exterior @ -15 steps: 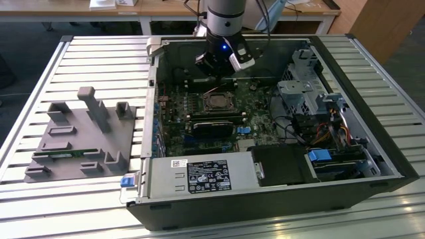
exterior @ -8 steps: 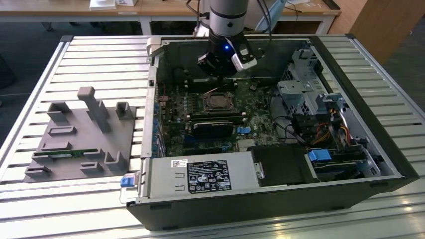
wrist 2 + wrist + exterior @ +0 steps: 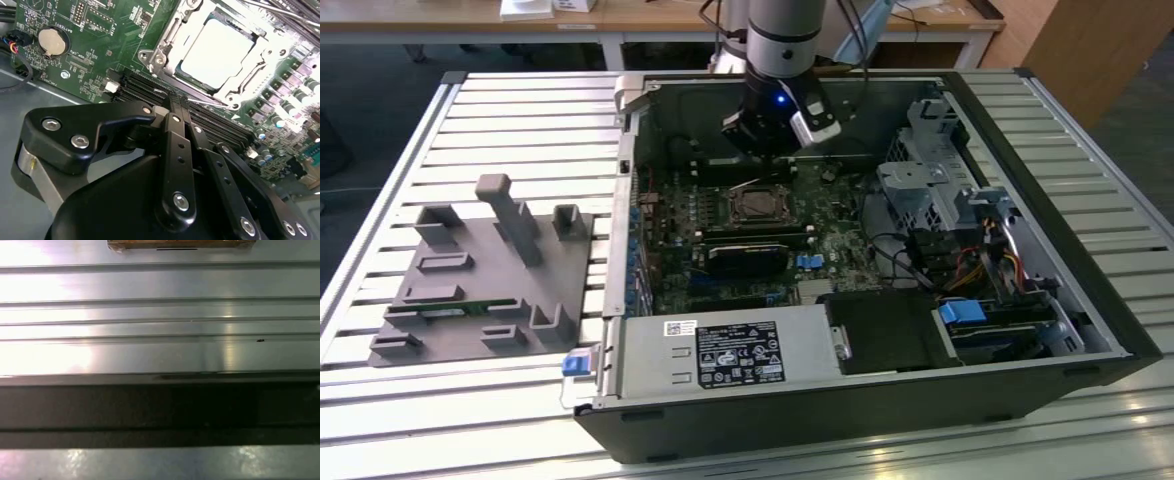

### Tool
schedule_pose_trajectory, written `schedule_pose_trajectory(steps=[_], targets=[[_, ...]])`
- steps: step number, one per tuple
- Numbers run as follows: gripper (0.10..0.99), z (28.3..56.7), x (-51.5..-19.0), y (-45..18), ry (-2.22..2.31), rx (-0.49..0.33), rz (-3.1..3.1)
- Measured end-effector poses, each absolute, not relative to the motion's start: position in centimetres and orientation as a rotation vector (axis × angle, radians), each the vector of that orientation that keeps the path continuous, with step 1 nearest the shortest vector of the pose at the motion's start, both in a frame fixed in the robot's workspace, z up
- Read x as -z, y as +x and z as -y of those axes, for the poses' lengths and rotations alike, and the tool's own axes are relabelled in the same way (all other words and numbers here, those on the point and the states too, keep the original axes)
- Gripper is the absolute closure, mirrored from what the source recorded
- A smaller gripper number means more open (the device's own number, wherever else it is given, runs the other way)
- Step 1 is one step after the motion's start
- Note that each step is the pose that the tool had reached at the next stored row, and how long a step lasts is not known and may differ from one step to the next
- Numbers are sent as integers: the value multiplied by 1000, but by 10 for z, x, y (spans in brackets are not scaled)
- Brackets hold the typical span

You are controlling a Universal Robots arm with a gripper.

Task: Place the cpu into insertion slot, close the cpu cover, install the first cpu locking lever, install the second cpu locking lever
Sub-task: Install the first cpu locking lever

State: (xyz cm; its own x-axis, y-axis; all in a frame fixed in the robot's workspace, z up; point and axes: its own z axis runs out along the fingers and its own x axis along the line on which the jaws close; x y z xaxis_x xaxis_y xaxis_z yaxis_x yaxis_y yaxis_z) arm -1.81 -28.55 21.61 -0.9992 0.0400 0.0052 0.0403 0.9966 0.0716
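A robotics lab or workshop: an opened computer case [image 3: 854, 250] lies on a slatted aluminium bench [image 3: 400, 180], wooden desks [image 3: 654, 20] behind.

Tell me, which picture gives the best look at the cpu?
The second wrist view: the cpu sits close up, its pale face framed by the silvery cpu cover. The exterior view shows the insertion slot small and dark, below the gripper.

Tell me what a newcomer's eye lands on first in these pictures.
The open computer case lying on the slatted table, with the arm's end effector down inside it just beyond the insertion slot. In the second wrist view, the pale cpu sits in the slot with the cpu cover framing it.
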Motion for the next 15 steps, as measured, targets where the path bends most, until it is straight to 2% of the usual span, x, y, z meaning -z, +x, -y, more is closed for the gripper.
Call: schedule_pose_trajectory(steps=[15], targets=[[980, 286, -212, -17, -63, 113, 3135]])
